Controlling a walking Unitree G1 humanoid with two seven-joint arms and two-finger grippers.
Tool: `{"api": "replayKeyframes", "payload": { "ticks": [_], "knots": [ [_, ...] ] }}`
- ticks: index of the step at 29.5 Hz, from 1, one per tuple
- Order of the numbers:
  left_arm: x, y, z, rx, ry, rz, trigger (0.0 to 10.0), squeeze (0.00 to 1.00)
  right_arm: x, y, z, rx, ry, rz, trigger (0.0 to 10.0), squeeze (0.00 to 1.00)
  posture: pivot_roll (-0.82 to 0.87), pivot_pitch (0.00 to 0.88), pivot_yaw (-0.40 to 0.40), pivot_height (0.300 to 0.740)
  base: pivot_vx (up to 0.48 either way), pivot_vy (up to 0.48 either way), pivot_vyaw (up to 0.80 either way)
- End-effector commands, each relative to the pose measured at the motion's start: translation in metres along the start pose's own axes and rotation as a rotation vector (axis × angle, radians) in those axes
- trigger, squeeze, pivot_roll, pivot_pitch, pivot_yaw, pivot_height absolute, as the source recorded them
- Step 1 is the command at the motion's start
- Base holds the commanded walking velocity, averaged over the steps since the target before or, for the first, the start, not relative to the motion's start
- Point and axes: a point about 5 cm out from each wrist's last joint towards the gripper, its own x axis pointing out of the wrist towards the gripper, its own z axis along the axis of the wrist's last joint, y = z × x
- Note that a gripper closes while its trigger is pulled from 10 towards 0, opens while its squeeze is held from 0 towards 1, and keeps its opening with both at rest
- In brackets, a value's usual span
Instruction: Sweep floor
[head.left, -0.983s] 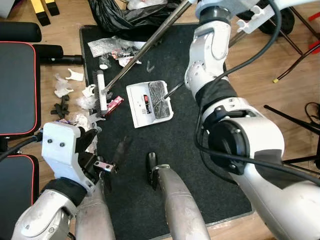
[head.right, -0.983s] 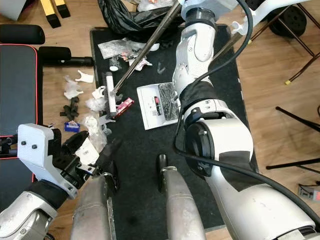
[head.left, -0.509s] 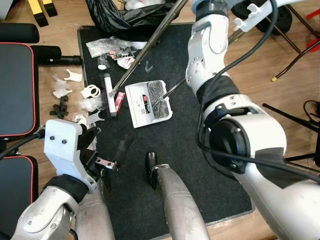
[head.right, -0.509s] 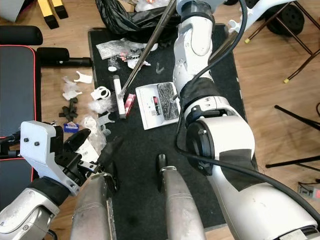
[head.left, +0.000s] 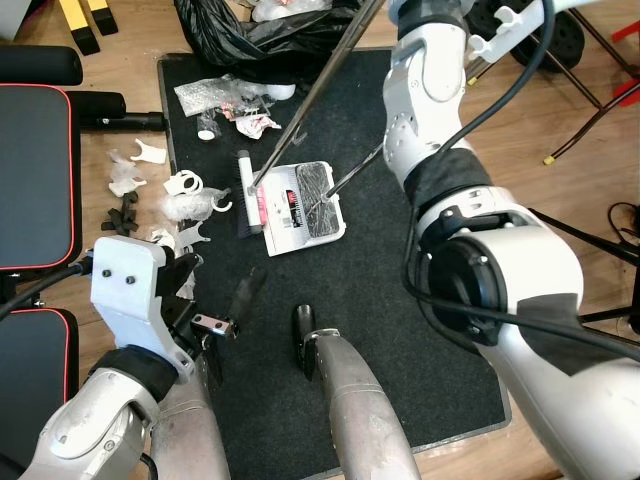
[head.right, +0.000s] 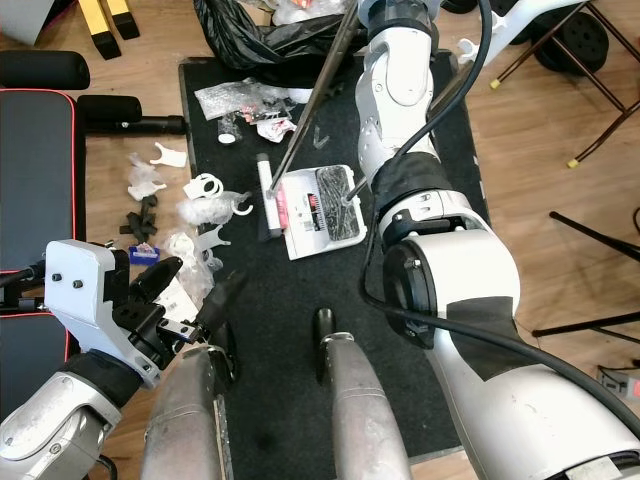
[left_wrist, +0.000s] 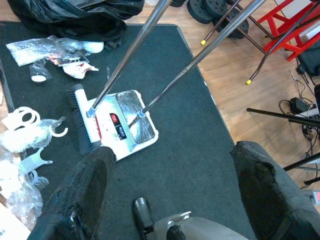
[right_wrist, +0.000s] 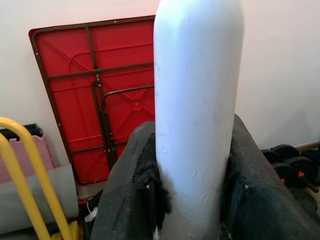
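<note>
The broom head (head.left: 245, 191) lies on the black mat (head.left: 400, 330), its white back against the left edge of the white dustpan (head.left: 300, 205). A pink wrapper (head.left: 257, 208) is pressed between them. The broom's long metal shaft (head.left: 310, 90) rises to the upper right. My right gripper (right_wrist: 195, 190) is shut on the broom's white handle (right_wrist: 197, 100), high above the floor. Low at the left, my left gripper (left_wrist: 170, 185) is open and holds nothing, above the mat's left edge (head.left: 215, 285).
White plastic scraps (head.left: 185, 195) and wrappers (head.left: 225, 95) lie on the mat and on the wood floor at the left. A black rubbish bag (head.left: 250, 25) sits at the mat's far end. A black bench (head.left: 35, 170) stands on the left. My legs (head.left: 350, 400) are below.
The broom head has swept a short way to the right, up to the dustpan, pushing the pink wrapper along. The left gripper has stayed where it was.
</note>
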Motion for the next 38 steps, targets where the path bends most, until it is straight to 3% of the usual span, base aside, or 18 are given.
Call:
{"api": "replayKeyframes", "payload": {
  "ticks": [1, 9, 21, 26, 33, 34, 36, 37, 38],
  "knots": [
    [-0.002, -0.001, -0.005, -0.012, 0.021, 0.017, 10.0, 0.00, 0.008, 0.000, 0.014, -0.031, -0.055, 0.025, 10.0, 0.00, -0.08, 0.550, -0.255, 0.740, 0.000, 0.000, 0.00],
    [0.003, 0.000, -0.007, -0.014, 0.018, 0.015, 10.0, 0.00, 0.020, -0.009, 0.021, -0.068, -0.013, -0.076, 10.0, 0.00, -0.08, 0.533, -0.252, 0.740, 0.000, 0.000, 0.00],
    [0.007, 0.001, -0.010, -0.014, 0.018, 0.013, 10.0, 0.00, 0.030, -0.010, 0.033, -0.114, -0.030, -0.109, 10.0, 0.00, -0.08, 0.491, -0.249, 0.740, 0.000, 0.000, 0.00],
    [0.015, 0.003, -0.014, -0.014, 0.010, 0.017, 10.0, 0.00, 0.038, -0.004, 0.046, -0.045, -0.069, -0.123, 10.0, 0.00, -0.08, 0.461, -0.249, 0.740, 0.000, 0.000, 0.00],
    [0.019, 0.004, -0.016, -0.016, 0.006, 0.018, 10.0, 0.00, 0.043, -0.007, 0.050, -0.016, -0.040, -0.160, 10.0, 0.00, -0.09, 0.447, -0.251, 0.740, 0.000, 0.000, 0.00],
    [0.021, 0.005, -0.017, -0.016, 0.003, 0.019, 10.0, 0.00, 0.045, -0.009, 0.054, 0.033, -0.052, -0.186, 10.0, 0.00, -0.08, 0.433, -0.251, 0.740, 0.000, 0.000, 0.00],
    [0.021, 0.005, -0.017, -0.016, 0.003, 0.019, 10.0, 0.00, 0.045, -0.009, 0.054, 0.033, -0.052, -0.186, 10.0, 0.00, -0.08, 0.433, -0.251, 0.740, 0.000, 0.000, 0.00],
    [0.022, 0.005, -0.018, -0.017, 0.002, 0.019, 10.0, 0.00, 0.046, -0.011, 0.056, 0.086, -0.051, -0.214, 10.0, 0.00, -0.08, 0.426, -0.251, 0.740, 0.000, 0.000, 0.00],
    [0.024, 0.006, -0.019, -0.019, 0.000, 0.019, 10.0, 0.00, 0.049, -0.012, 0.056, 0.120, -0.005, -0.203, 10.0, 0.00, -0.08, 0.418, -0.250, 0.740, 0.000, 0.000, 0.00]
  ]
}}
